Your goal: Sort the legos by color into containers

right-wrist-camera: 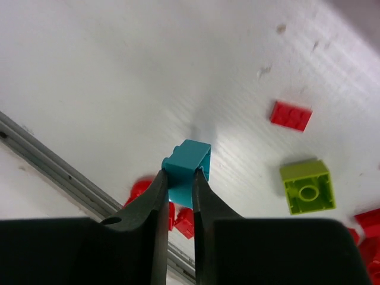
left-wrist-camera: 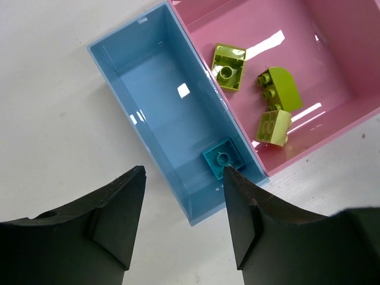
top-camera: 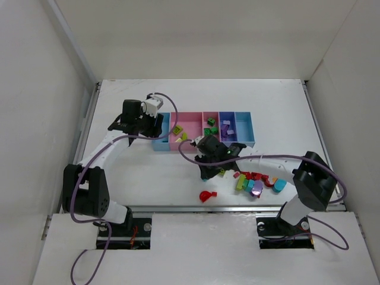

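Since the right hand (right-wrist-camera: pixel 180 175) is clamped on a cyan brick (right-wrist-camera: pixel 190 157), the pick seems made; next, carrying it to the light blue bin (left-wrist-camera: pixel 154 89).

A white table (top-camera: pixel 279 101) sits boxed in by plain white walls (top-camera: pixel 35 89) on three sides. A metal rail (top-camera: pixel 172 208) runs along its near edge, with a white panel (top-camera: pixel 202 249) just in front of it. Close up, a few dark specks (right-wrist-camera: pixel 280 28) mark the tabletop's faintly streaked surface.
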You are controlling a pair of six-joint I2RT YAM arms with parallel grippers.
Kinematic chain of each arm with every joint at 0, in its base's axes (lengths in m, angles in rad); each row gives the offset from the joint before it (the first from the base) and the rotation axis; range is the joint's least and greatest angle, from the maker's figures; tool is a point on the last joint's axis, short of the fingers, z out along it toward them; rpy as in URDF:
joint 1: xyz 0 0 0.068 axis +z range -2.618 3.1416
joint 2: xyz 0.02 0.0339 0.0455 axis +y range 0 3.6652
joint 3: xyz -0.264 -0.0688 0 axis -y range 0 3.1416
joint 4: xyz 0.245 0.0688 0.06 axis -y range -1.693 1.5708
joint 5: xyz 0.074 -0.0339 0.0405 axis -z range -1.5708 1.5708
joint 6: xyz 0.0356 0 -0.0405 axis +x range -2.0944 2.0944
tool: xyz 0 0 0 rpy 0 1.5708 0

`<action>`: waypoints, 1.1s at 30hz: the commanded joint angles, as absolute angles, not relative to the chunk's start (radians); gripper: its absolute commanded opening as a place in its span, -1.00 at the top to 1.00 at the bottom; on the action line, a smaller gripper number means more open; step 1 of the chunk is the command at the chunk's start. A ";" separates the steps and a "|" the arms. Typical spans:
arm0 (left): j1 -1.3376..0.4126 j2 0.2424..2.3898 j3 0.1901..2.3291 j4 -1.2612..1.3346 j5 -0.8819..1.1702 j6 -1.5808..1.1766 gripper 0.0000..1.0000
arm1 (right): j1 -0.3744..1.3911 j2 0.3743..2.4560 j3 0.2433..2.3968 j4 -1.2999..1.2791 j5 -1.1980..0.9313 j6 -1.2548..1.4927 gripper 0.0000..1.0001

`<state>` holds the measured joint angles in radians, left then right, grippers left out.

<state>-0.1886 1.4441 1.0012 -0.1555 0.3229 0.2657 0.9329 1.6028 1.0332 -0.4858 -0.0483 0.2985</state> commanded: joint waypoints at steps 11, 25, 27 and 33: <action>-0.094 1.261 0.971 -0.195 0.135 0.141 0.10 | 0.930 1.794 1.586 -0.356 -0.070 0.204 1.00; -0.055 1.034 0.933 -0.225 0.004 -0.101 -0.46 | 0.848 2.215 2.051 -0.353 -0.115 0.232 1.00; -0.055 1.019 0.920 -0.216 0.035 -0.101 -0.61 | 0.848 2.215 2.051 -0.331 -0.115 0.232 1.00; -0.055 1.006 0.900 -0.166 0.172 -0.031 -0.79 | 0.848 2.252 2.051 -0.333 -0.176 0.232 0.27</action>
